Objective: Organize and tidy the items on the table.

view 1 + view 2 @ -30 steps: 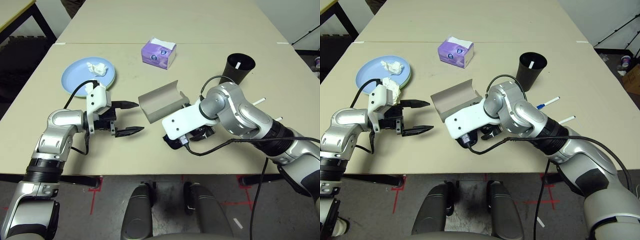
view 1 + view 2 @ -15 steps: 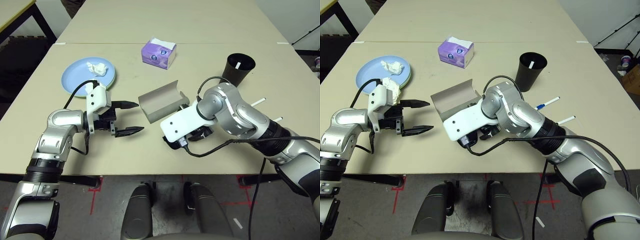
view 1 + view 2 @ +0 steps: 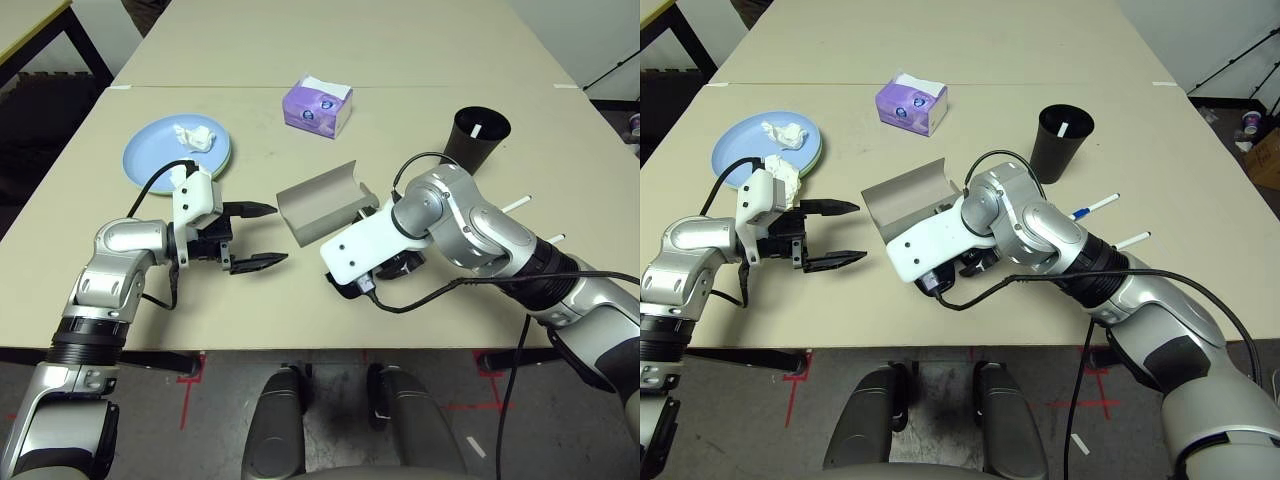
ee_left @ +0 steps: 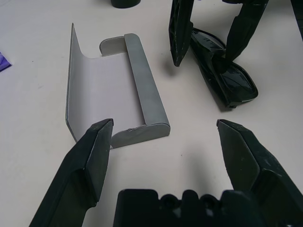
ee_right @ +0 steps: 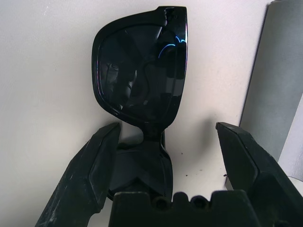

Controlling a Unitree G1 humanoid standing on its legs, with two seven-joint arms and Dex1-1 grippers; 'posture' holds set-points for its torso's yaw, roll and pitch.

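Beige matte tabletop [image 3: 230, 310], dark legs, on a grey floor [image 3: 330, 430] w/ red tape marks.

R gripper [image 5: 168, 125]: fingers wide open, nothing gripped; fingertips sit low over the sunglasses [image 5: 137, 71], w/ the narrow bridge btwn them, nearer one finger than the other. Contact w/ that finger: cannot tell. One dark lens extends out past the fingertips; the other lies back btwn my fingers. L gripper [image 3: 282, 234]: fingers wide open, empty, pointing toward the glasses case [image 3: 320, 205].

Glasses case: grey, open, inner face up, btwn my two grippers, just beside the R one & apart from the sunglasses.

L side, beyond my L wrist: light blue plate [image 3: 150, 150] stacked on pale green plate [image 3: 817, 161], whose rim shows at the edge. Crumpled tissue wad [image 3: 787, 135] rests on the blue plate; 2nd wad [image 3: 783, 172] lies near the plate edge, partly behind my wrist.

Far side, approx. mid-table: purple tissue pack [image 3: 315, 108], white tissue at top.

R side, beyond my R forearm: black cup [image 3: 1060, 145], upright, w/ a small white piece visible inside. Nearer me: blue-capped pen [image 3: 1098, 205] & 2nd white pen [image 3: 1134, 240], both partly hidden by the forearm.

Background, far L corner: yellow-edged table [image 3: 30, 22].
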